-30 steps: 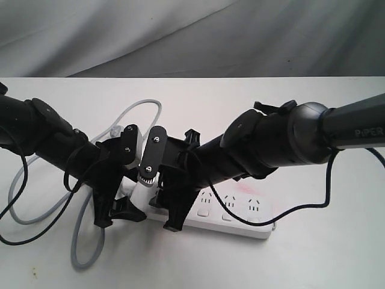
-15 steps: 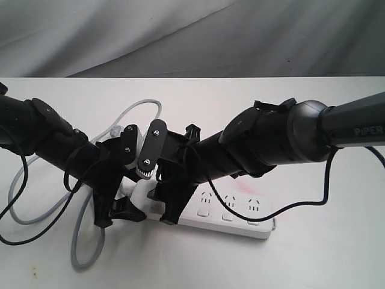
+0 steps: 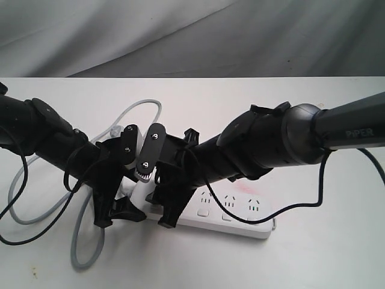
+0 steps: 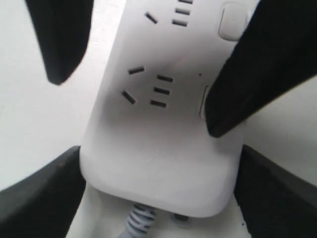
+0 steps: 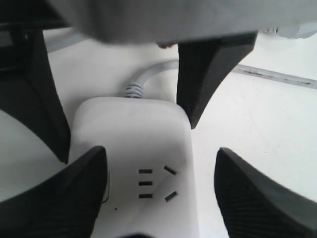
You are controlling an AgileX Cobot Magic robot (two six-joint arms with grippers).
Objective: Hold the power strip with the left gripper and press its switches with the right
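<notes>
Your power strip [image 3: 231, 212] lies on the table [image 3: 313, 259] near 6 o'clock in the exterior view, cord end toward 9. Your left gripper [image 4: 159, 153] clamps that end across its width. Your right gripper [image 5: 159, 153] straddles it partly open and empty, with one fingertip [image 4: 223, 119] partly covering the last switch [image 4: 202, 100].

the left arm [image 3: 48, 135] and the right arm [image 3: 283, 141] are angled down toward each other, the left gripper [image 3: 119, 215] being clamped on the power strip [image 3: 231, 211] and the right gripper [image 3: 163, 209] held over it with jaws partly open.
</notes>
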